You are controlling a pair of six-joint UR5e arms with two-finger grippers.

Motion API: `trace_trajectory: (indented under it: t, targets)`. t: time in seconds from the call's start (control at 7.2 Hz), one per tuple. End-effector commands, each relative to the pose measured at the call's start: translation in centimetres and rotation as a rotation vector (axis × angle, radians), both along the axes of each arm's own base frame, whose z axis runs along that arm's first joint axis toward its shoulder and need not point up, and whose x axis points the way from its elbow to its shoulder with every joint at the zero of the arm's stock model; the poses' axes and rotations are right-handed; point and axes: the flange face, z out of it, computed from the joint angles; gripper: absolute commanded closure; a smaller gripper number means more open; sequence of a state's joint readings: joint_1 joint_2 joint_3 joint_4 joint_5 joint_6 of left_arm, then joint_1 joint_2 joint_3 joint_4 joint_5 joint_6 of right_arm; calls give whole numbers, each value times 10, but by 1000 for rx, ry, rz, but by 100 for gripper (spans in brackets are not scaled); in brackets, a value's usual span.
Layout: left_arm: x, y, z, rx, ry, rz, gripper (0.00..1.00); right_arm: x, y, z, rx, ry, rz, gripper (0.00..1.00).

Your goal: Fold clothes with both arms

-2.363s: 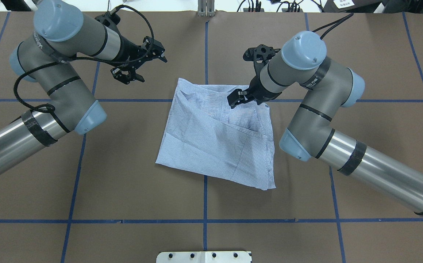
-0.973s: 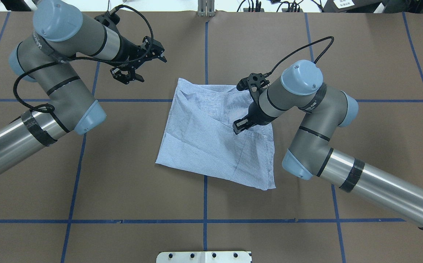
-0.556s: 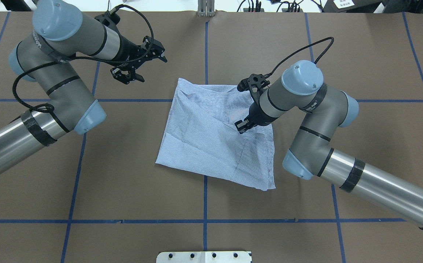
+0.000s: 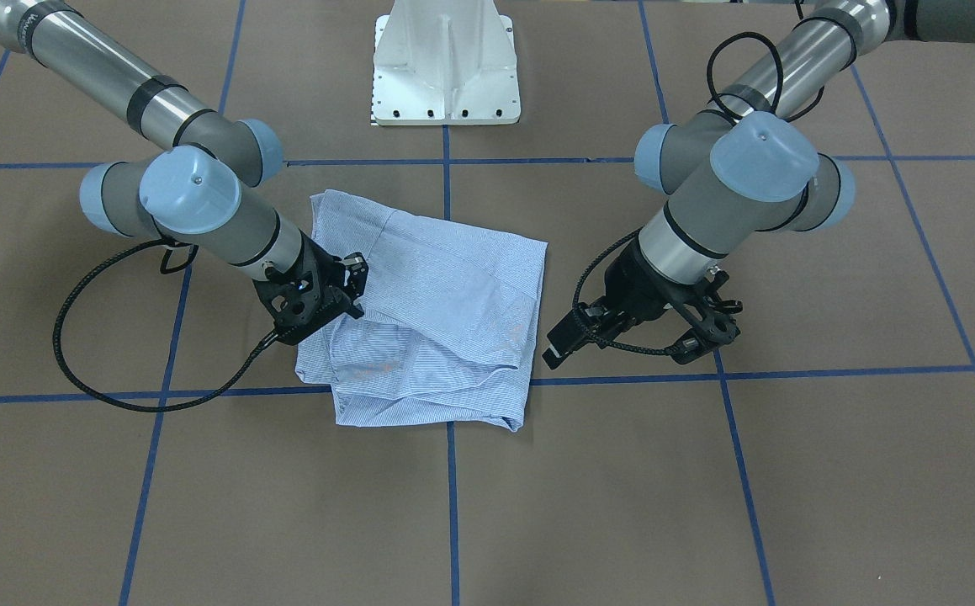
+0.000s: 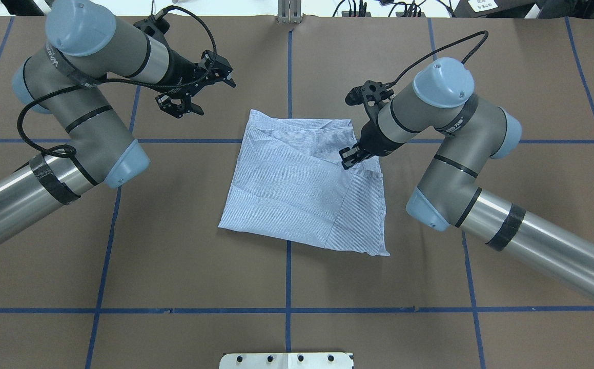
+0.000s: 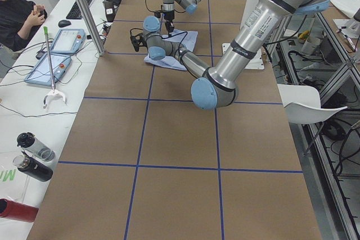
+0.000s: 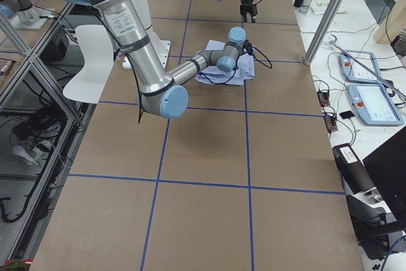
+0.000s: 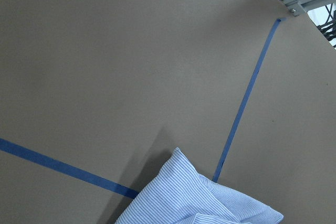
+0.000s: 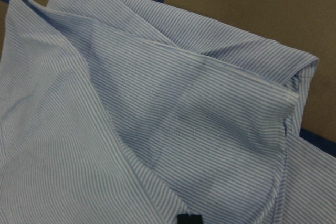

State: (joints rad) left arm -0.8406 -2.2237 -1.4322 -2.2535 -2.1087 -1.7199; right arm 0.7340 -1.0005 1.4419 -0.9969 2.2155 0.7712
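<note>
The clothes are one light blue striped shirt (image 5: 297, 195), lying folded into a rough square at the table's middle, also seen as shirt (image 4: 445, 311). My right gripper (image 5: 348, 157) is low over the shirt's upper right part. Its fingertips are pinched together at a fold edge, and a black tip (image 9: 188, 219) shows against the cloth (image 9: 173, 103). My left gripper (image 5: 218, 97) hangs wide open to the left of the shirt's far left corner, apart from it, with nothing in it. The left wrist view catches only that shirt corner (image 8: 194, 198).
Brown paper with blue tape lines (image 5: 287, 310) covers the table. The white pedestal base (image 4: 445, 63) stands at the robot's edge. A metal post (image 5: 289, 13) stands at the far edge. A person (image 6: 17, 15) sits at a side desk with tablets.
My right gripper went down across the shirt, then drew back up and to the right. The shirt's right part now lies flatter and its near right corner has shifted up. The left arm stayed still.
</note>
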Motion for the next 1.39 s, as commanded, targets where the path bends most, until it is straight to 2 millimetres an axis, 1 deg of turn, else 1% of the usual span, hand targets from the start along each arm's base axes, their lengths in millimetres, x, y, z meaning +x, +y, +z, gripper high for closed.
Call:
trace_trajectory:
  t: [0.0, 0.28, 0.42, 0.56, 0.69, 0.83, 0.97, 1.11, 1.25]
  targets:
    - [0, 0, -4, -2, 5, -3, 1, 13, -22, 10, -16, 20, 41, 100]
    - [0, 0, -4, -4, 6, -2, 1, -9, -20, 23, -9, 65, 66, 100]
    - [0, 0, -4, -4, 6, -4, 1, -10, -21, 30, -13, 77, 70, 7]
    - [0, 0, -4, -4, 6, -4, 1, -9, -22, 29, -13, 74, 73, 0]
    - [-1, -1, -4, -1, 5, -4, 1, -7, -26, 23, -10, 70, 79, 0]
    - [-6, -5, -2, 5, 1, -11, 1, 8, -36, 16, -70, 65, 120, 0]
    - [-18, -10, 4, 6, -6, -24, 1, 26, -44, 7, -107, 53, 142, 0]
    - [-35, -3, 22, 62, -32, -15, 1, 62, -52, -1, -129, 53, 169, 0]
    - [-67, 9, 43, 170, -74, -1, 1, 100, -49, -7, -164, 79, 199, 0]
